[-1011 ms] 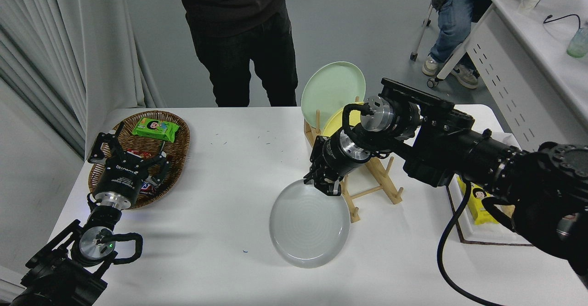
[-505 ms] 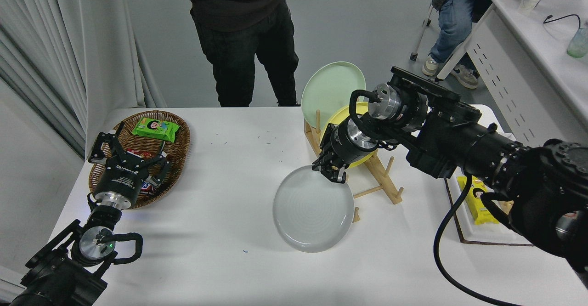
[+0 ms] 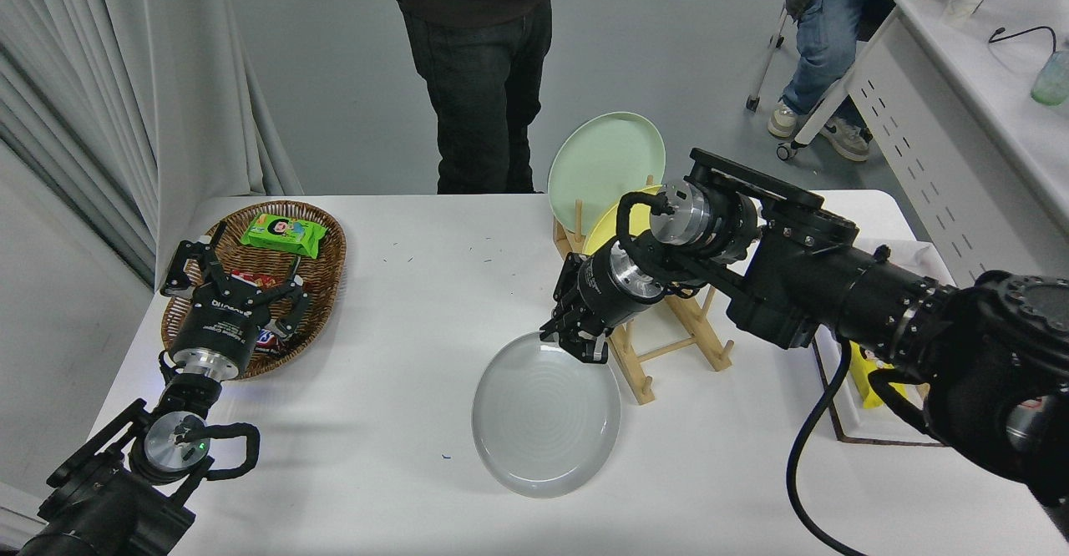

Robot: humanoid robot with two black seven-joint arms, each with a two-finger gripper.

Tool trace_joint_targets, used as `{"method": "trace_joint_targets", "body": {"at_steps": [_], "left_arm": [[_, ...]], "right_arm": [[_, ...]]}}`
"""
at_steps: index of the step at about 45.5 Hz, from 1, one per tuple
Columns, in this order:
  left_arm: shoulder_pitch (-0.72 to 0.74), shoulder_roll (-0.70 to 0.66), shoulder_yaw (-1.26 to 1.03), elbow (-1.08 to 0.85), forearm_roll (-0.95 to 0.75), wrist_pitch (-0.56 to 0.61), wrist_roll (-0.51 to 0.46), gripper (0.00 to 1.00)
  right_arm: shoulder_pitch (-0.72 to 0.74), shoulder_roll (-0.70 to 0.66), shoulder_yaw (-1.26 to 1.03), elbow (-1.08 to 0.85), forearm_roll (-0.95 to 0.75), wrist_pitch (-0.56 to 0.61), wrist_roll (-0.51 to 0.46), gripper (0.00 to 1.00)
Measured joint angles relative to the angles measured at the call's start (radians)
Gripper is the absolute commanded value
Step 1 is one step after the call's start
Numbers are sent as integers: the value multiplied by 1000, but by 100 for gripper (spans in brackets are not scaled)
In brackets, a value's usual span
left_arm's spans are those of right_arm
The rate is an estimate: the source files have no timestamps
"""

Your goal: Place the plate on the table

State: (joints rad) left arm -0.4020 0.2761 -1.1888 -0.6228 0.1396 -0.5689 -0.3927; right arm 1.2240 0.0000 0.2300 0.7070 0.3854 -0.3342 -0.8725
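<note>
The pale grey plate is near the middle of the white table, low over it or resting on it; I cannot tell which. My right gripper is shut on the plate's far rim, the arm reaching in from the right. The left gripper is parked at the lower left over the basket, its fingers spread open and holding nothing.
A wooden dish rack stands just right of the plate, holding a mint-green plate and a yellow plate. A wicker basket with snack packs sits at the left. A tray lies at the right. A person stands at the far side.
The right gripper has carried the plate left and a little toward me, away from the rack. The person at the far side has shifted right. The left arm is still.
</note>
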Motion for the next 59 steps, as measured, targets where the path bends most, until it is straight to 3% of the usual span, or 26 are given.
{"method": "trace_joint_targets", "body": {"at_steps": [34, 59], "left_arm": [[0, 0, 0, 0, 0, 0, 0, 98], [0, 0, 0, 0, 0, 0, 0, 98]], "right_arm": [[-90, 0, -12, 75, -31, -10, 0, 0], [-103, 0, 10, 84, -10, -212, 0, 0]]}}
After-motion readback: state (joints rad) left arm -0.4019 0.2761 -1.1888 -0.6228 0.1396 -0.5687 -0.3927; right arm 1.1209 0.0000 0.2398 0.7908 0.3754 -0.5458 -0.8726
